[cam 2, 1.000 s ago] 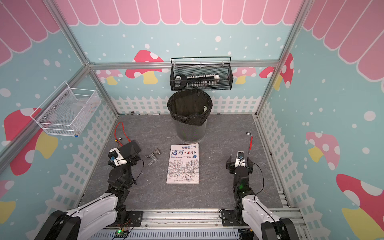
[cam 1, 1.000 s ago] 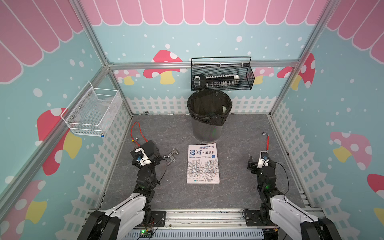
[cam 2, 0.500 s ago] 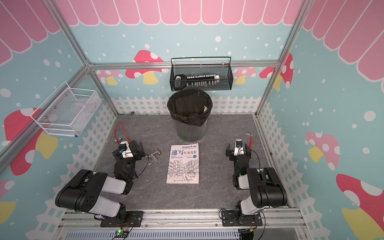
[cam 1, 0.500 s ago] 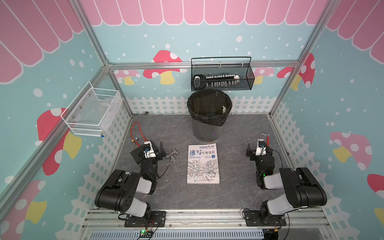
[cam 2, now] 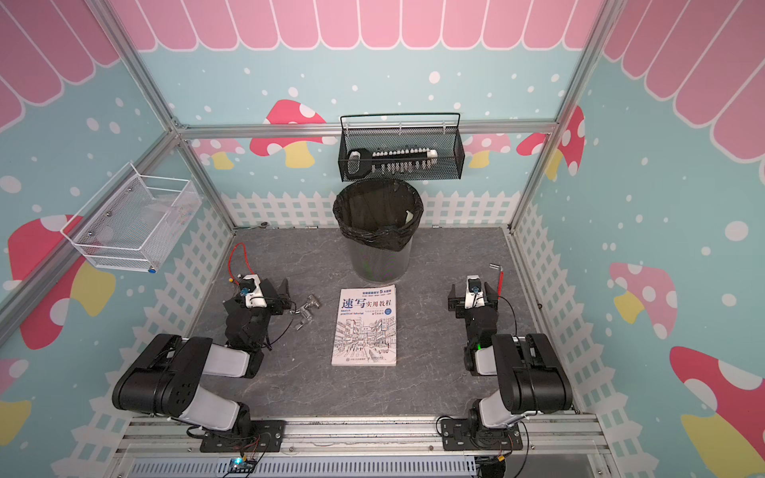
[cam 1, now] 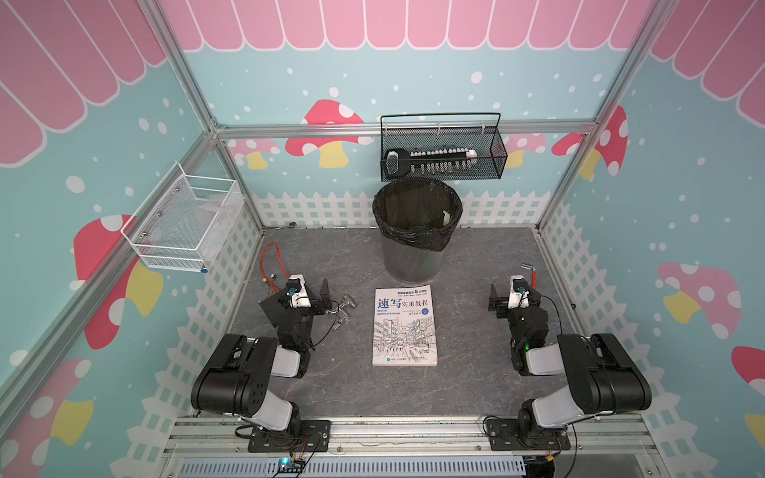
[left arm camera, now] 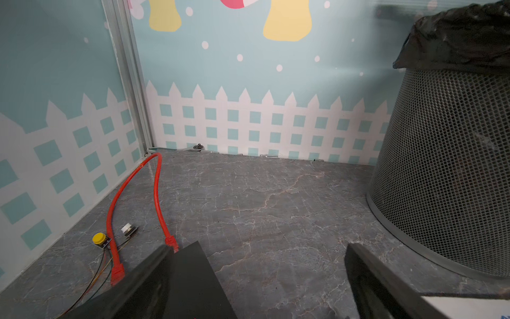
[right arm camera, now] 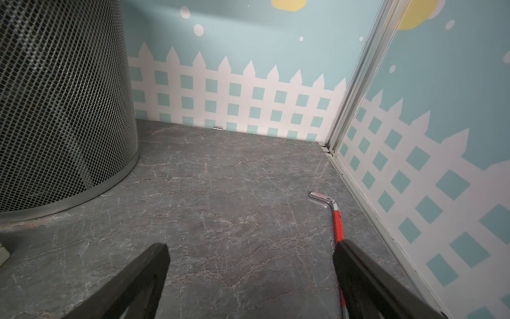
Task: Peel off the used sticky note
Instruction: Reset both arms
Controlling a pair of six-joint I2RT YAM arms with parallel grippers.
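Sticky note: none can be made out in any view. The likeliest place is the book (cam 1: 405, 327), which lies closed and flat mid-floor between the two arms. Its printed cover shows no square of paper, so the note may sit inside or be too small to tell. A pale scrap (cam 1: 446, 216) clings to the liner inside the trash bin (cam 1: 415, 252) just behind the book; what it is I cannot say.

The left gripper (left arm camera: 265, 250) and right gripper (right arm camera: 251, 245) both stand wide and empty, low over the floor on either side of the book and well apart from it, facing the back wall.

The main risk, as I judge it, is reaching for a note whose place is not settled. After that, a thin sheet lying flush gives the fingers little edge. They may scrape the cover or drag the loose book across the smooth floor unless the other arm pins it. The left arm also works just beside some metal fittings (cam 1: 343, 311) and a red cable (left arm camera: 157, 193), which a swing could knock or snag; a hex key (right arm camera: 335, 215) lies by the right arm.

The floor (cam 1: 476, 265) is grey marbled sheet. The walls are teal with mushrooms and a picket fence, carrying a black wire basket (cam 1: 443, 155) and a white wire basket (cam 1: 186, 225).
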